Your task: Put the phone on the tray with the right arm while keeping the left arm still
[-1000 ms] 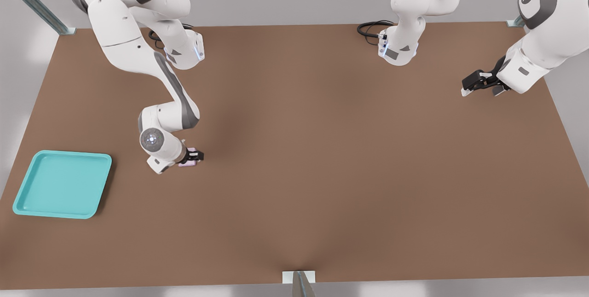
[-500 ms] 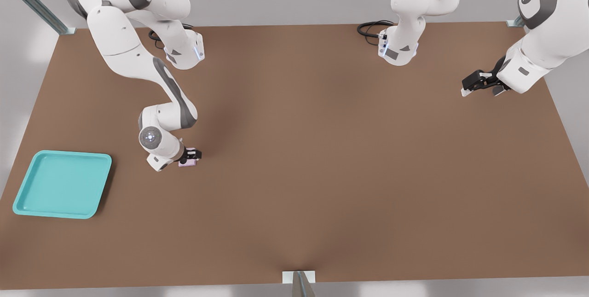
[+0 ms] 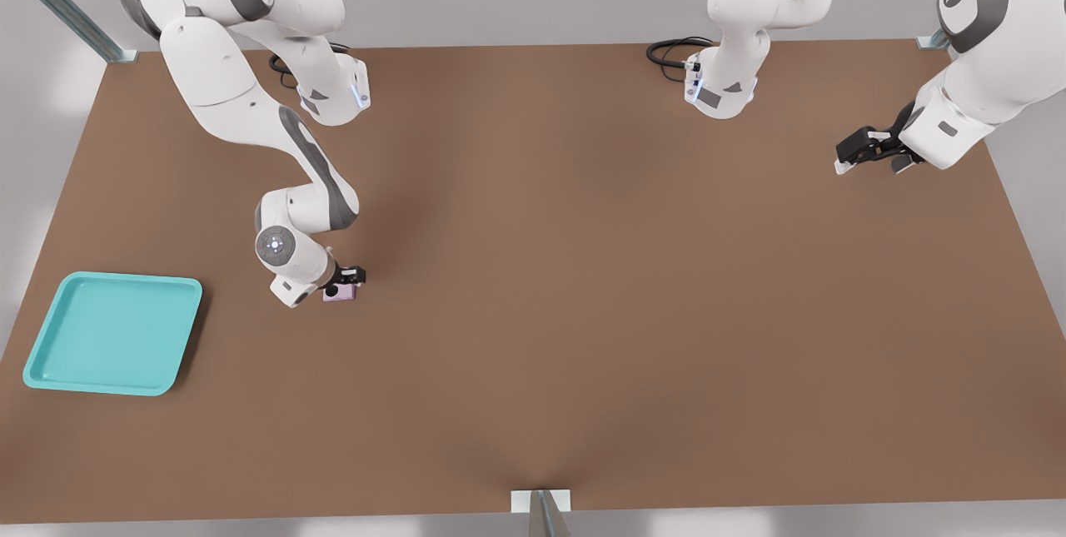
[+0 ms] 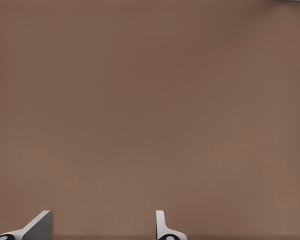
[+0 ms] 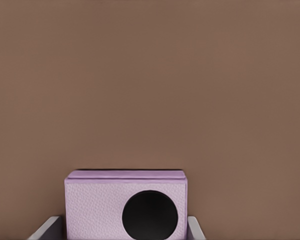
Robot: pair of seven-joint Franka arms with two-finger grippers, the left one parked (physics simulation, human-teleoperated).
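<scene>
The pale lilac phone (image 3: 340, 293) sits left of the table's middle in the front view, one black lens showing. My right arm's gripper (image 3: 344, 284) is right over it. In the right wrist view the phone (image 5: 97, 205) fills the space between the two grey fingers (image 5: 46, 228), which press against its two sides, so the gripper (image 5: 125, 228) is shut on the phone. I cannot tell whether the phone still touches the table. The turquoise tray (image 3: 125, 277) lies empty near the table's left edge, well to the front view's left of the phone.
The brown table (image 3: 583, 312) stretches wide to the front view's right of the phone. A black cable (image 3: 669, 51) coils by the far arm base (image 3: 720, 91). A metal post (image 3: 543, 512) stands at the near edge.
The right arm's wrist shifted slightly up and back over the phone. The phone's black lens, covered by the gripper before, now shows in the front view. The tray has not moved.
</scene>
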